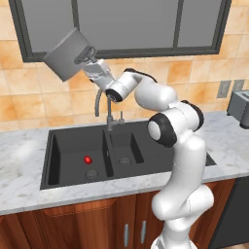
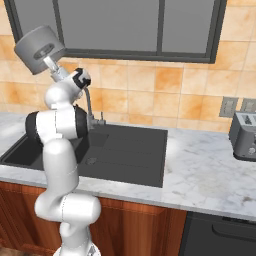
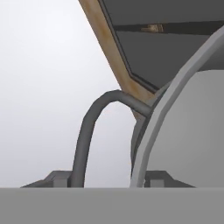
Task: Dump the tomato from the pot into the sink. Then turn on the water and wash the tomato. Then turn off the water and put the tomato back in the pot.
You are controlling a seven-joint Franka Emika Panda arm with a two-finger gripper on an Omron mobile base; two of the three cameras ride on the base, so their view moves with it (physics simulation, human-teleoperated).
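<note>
Tomato (image 1: 88, 159) is out of the pot and sits on the floor of the wide basin of the sink (image 1: 73, 180), just up from that basin's round drain (image 1: 91, 173). Dump looks done.

Gripper (image 1: 87, 54) is clamped on the rim of the pot (image 1: 67, 54), holding it tipped high above the sink's left half, in front of the window (image 1: 126, 22). In the hand view one finger sits outside the pot wall and one inside, with the side handle (image 3: 94, 131) arching between them.

How I'd run this step:
- Roll the pot upright before you bring it down. Tipped like this, its weight hangs off one rim pinch and it could twist in the fingers.
- Lower slowly and keep the pot off the gooseneck faucet (image 1: 103, 104), which stands behind the sink's divider right under the wrist.
- Park the pot on the marble counter (image 1: 22, 160) left of the sink, well back from the sink edge. That leaves the faucet lever (image 1: 121, 116) reachable and the pot handy for the return.
- Don't set it in the basin; it would cover or knock the tomato.
- Release only once the base sits flat on the counter.

Toaster (image 2: 244, 134) is far right of the sink, not a concern.
</note>
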